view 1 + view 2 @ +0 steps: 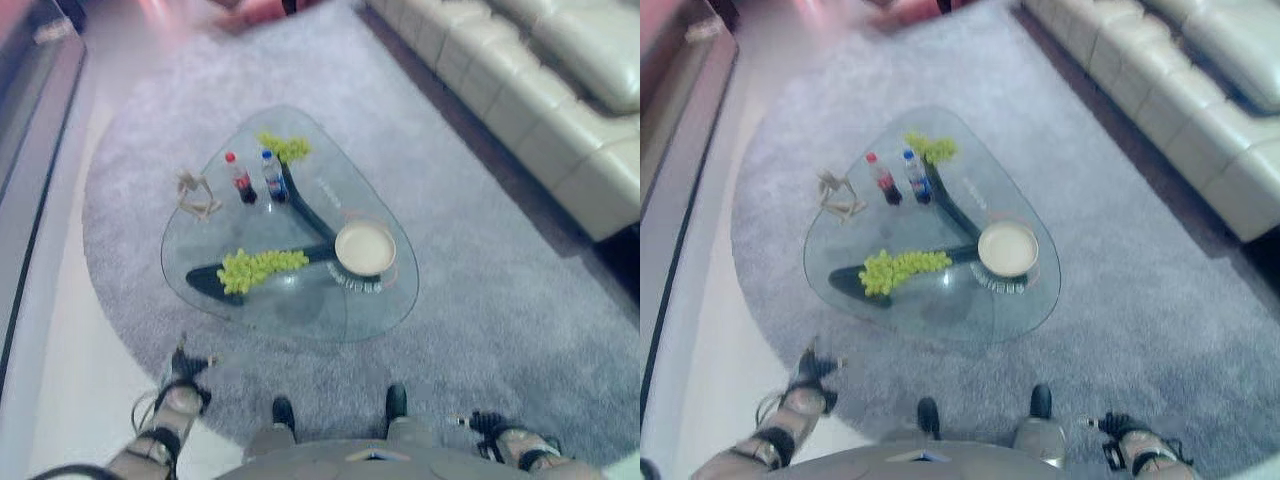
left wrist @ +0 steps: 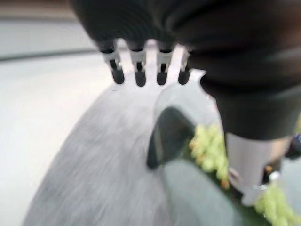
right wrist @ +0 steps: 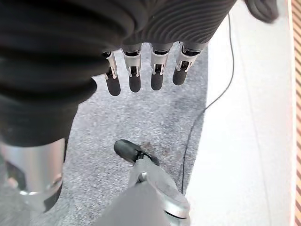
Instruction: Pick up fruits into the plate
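Observation:
Two bunches of green grapes lie on a low glass table (image 1: pixel 250 230): one bunch (image 1: pixel 258 266) near the front left, the other (image 1: pixel 284 147) at the far end. A round cream plate (image 1: pixel 364 247) sits on the table's right side. My left hand (image 1: pixel 184 373) hangs low at the lower left, short of the table, fingers (image 2: pixel 140 70) straight and holding nothing; past them its wrist view catches the near grapes (image 2: pixel 207 146). My right hand (image 1: pixel 490 428) hangs at the lower right over the rug, fingers (image 3: pixel 134 75) straight and empty.
Two small bottles (image 1: pixel 241 179) (image 1: pixel 274 175) with red and blue caps stand near the table's middle, and a small wooden figure (image 1: pixel 197 197) stands at its left. A pale sofa (image 1: pixel 560 90) runs along the right. A grey rug (image 1: pixel 480 270) lies under the table.

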